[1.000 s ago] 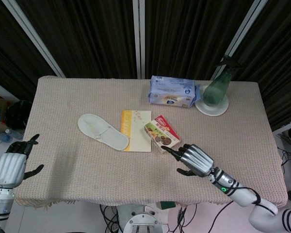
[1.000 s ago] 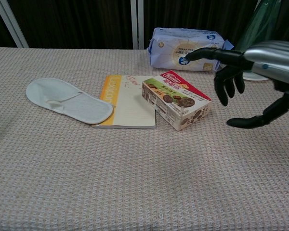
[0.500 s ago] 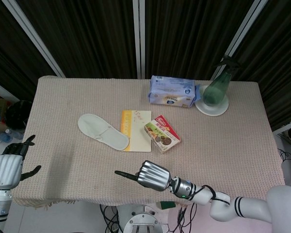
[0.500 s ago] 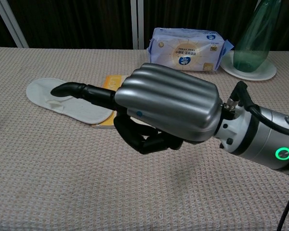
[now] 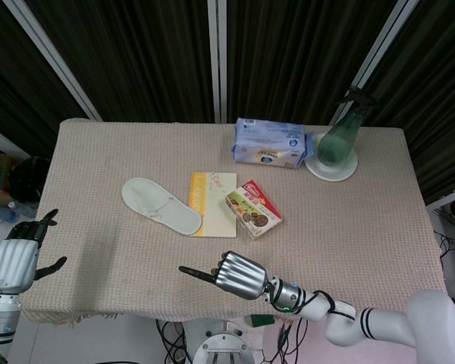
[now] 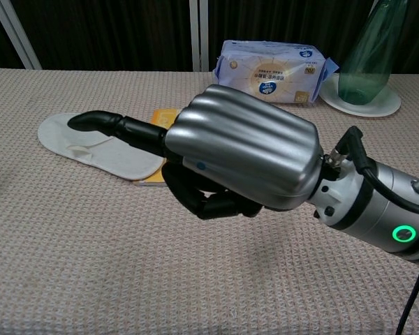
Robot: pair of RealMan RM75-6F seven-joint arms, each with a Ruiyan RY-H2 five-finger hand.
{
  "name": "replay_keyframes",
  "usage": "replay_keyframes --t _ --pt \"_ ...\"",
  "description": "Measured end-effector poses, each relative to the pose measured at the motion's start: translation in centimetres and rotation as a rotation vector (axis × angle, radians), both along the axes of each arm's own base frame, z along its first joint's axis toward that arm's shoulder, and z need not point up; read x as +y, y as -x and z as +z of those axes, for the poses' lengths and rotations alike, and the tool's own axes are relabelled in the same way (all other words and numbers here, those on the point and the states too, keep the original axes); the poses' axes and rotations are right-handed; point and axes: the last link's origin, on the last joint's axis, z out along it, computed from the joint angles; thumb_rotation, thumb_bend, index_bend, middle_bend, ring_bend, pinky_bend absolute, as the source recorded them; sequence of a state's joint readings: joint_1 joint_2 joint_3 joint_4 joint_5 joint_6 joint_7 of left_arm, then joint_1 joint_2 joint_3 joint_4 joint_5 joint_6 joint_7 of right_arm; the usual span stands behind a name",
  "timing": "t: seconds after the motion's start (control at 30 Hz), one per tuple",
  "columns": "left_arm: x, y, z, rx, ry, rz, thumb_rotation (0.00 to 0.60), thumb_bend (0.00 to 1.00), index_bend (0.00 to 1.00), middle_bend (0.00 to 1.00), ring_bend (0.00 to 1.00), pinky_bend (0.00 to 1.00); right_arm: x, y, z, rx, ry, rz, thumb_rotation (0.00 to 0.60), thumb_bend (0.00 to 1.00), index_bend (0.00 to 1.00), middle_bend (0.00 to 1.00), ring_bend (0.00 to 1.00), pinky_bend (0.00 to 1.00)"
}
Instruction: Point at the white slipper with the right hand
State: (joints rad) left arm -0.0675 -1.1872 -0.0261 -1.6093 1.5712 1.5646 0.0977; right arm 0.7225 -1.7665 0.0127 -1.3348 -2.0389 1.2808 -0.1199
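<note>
We've got our right hand (image 5: 239, 274) low in the frame, one finger out, the rest curled on nothing, aimed at the white slipper (image 5: 161, 205) left of centre, though a slight swing could point it at the notebook (image 5: 214, 203) instead

My right hand (image 5: 239, 274) hangs over the table's (image 5: 98, 227) near edge; the slipper (image 5: 161, 205) lies beyond it to the left, its heel on the booklet (image 5: 214, 203); the snack box (image 5: 253, 208) sits straight beyond; farther back lie the wipes pack (image 5: 269, 142) and, rightward, the bottle (image 5: 338, 135) on its plate (image 5: 330, 168); my left hand (image 5: 19, 254) stays off the table's left corner.
</note>
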Motion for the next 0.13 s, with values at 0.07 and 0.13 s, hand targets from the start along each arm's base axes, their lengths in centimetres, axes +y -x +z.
replay_keyframes --t 0.07,0.13 --pt "0.08 -0.02 -0.03 0.000 0.002 -0.001 0.600 0.09 0.11 0.30 0.29 0.27 -0.01 -0.05 -0.02 0.002 -0.004 -0.002 0.600 1.00 0.00 0.92 1.00 1.00" --pt "0.14 0.00 -0.03 -0.001 0.002 0.000 0.600 0.09 0.11 0.30 0.29 0.27 -0.05 -0.07 -0.04 0.002 -0.005 -0.005 0.600 1.00 0.00 0.92 1.00 1.00"
